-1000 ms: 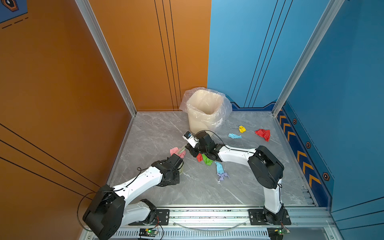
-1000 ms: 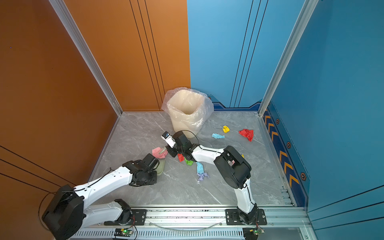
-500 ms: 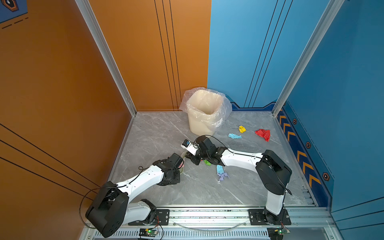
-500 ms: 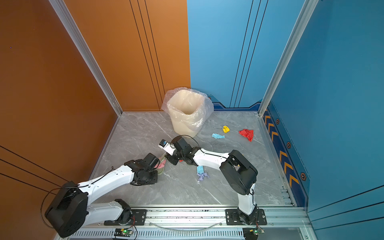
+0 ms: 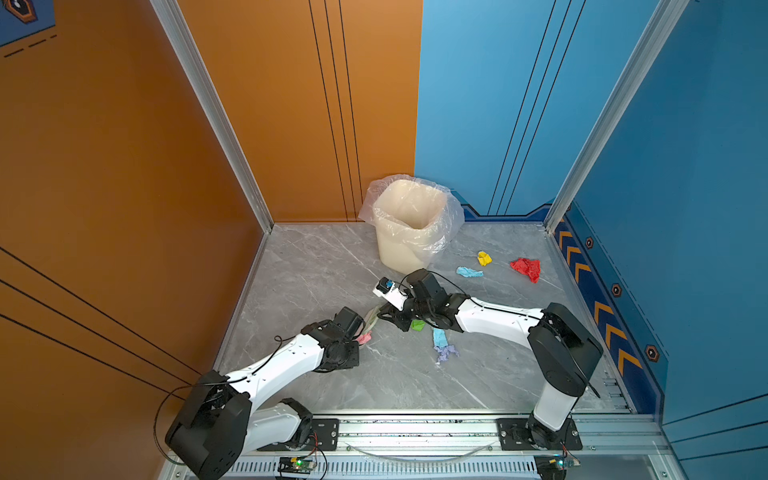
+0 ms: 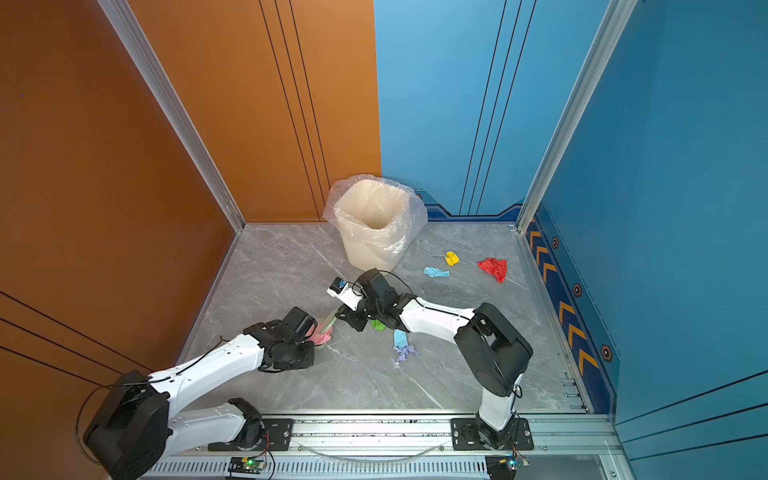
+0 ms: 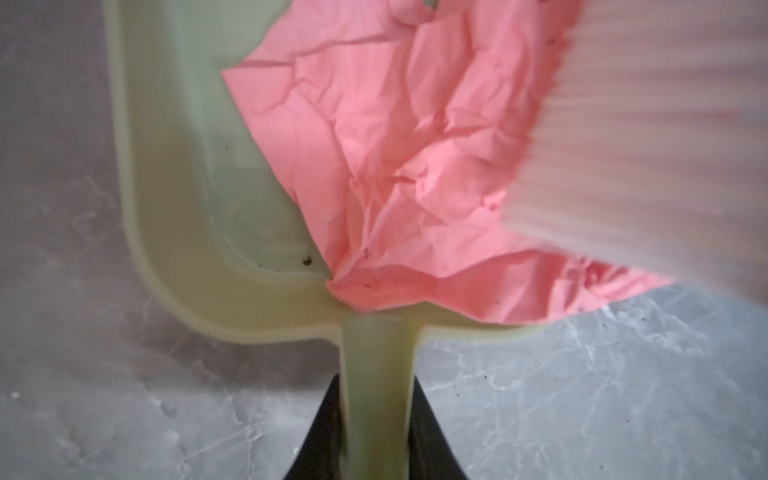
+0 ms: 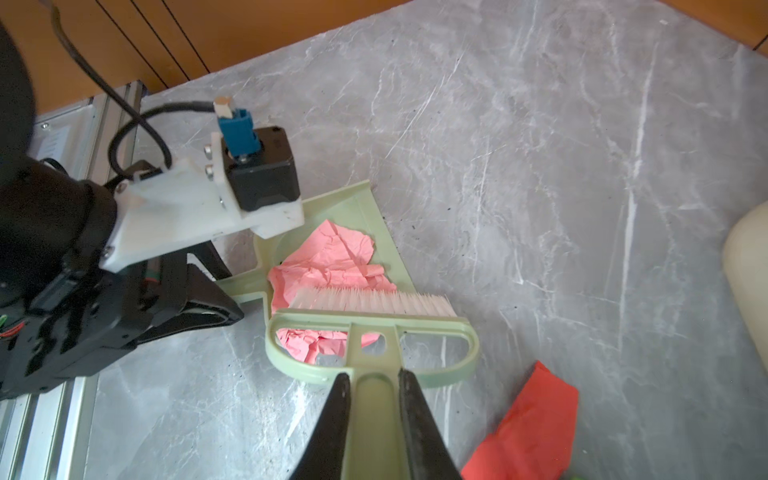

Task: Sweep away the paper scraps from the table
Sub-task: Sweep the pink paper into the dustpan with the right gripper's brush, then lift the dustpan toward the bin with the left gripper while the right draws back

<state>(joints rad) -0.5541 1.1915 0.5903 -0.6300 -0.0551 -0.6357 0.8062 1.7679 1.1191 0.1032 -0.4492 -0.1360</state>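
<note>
My left gripper [image 7: 375, 380] is shut on the handle of the pale green dustpan [image 7: 174, 208], which lies flat on the table [image 5: 395, 382]. A crumpled pink paper scrap [image 7: 395, 166] lies in the pan. My right gripper [image 8: 374, 376] is shut on the handle of the green brush [image 8: 370, 328], whose white bristles press on the pink scrap [image 8: 332, 257] at the pan's side. A red scrap [image 8: 528, 424] lies beside the brush. In a top view green [image 5: 417, 325], light blue [image 5: 438, 336] and lilac [image 5: 445, 352] scraps lie by the right arm.
The cream bin with a clear liner [image 5: 399, 253] stands at the back middle. More scraps lie at the back right: light blue [image 5: 469, 272], yellow [image 5: 483, 258] and red [image 5: 527, 268]. Orange and blue walls close three sides. An aluminium rail [image 5: 415, 428] runs along the front.
My right arm has drawn the brush toward the left gripper and the front, and the pink scrap has slid into the dustpan. The left arm has barely moved.
</note>
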